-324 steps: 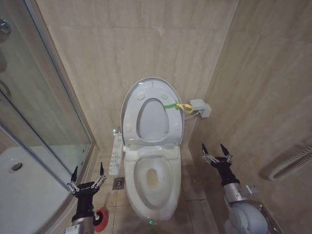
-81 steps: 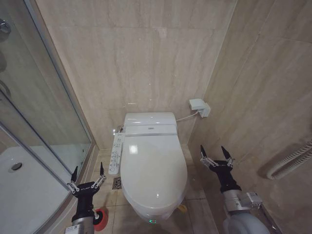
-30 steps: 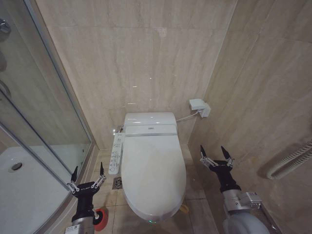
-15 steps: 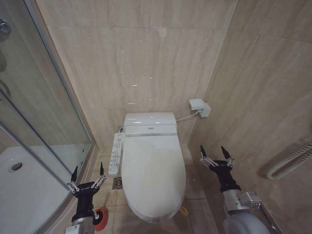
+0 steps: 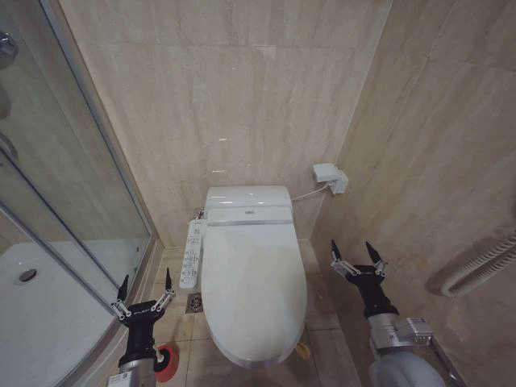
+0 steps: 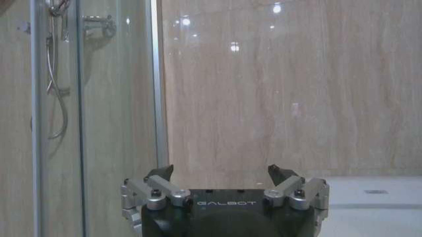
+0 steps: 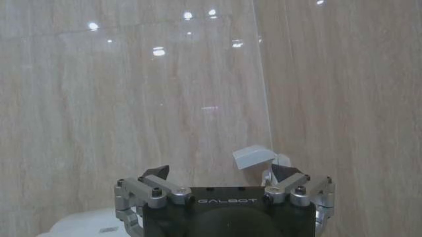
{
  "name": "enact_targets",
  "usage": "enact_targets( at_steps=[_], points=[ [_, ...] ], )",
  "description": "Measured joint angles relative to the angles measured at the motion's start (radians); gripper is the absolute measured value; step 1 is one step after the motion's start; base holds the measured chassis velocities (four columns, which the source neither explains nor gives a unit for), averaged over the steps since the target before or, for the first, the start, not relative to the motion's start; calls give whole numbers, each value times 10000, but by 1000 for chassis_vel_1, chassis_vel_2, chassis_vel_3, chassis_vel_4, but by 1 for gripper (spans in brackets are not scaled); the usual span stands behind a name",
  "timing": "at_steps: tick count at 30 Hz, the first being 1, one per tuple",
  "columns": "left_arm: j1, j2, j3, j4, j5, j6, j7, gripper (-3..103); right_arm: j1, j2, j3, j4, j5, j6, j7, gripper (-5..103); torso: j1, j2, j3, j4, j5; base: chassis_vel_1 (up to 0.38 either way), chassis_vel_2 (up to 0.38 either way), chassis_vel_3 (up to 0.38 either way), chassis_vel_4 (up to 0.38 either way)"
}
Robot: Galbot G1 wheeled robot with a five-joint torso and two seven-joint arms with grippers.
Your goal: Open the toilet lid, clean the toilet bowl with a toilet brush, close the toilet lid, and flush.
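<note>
The toilet lid lies flat and closed, covering the toilet bowl; the white bidet unit shows behind it. On the floor to the toilet's left stands the red cup holder of the toilet brush, partly behind my left arm, and the brush's handle is hidden. My left gripper hangs open and empty above that holder, left of the toilet. My right gripper hangs open and empty to the right of the lid, close to the side wall.
A long white button panel runs along the toilet's left side, with a floor drain beside it. A glass shower enclosure closes off the left. A white wall box with a cable sits back right. A small yellow object lies by the toilet's front right.
The lid, upright 10.8 s ago, is down; its front edge sank the last bit and hid the green light. The right gripper has shifted a little; the left has not moved.
</note>
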Motion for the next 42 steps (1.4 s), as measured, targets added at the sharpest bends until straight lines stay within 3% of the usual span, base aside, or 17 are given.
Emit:
enact_targets(
  at_steps=[38,42],
  points=[
    [-8,4,-4,0,-11,19,5,97,0,0,0,1,0,0,0,100,0,0,0,0,0,0,0,0,0],
    [-404,237,-336,-139,-673,853,319,100,0,0,0,0,0,0,0,100,0,0,0,0,0,0,0,0,0]
  ],
)
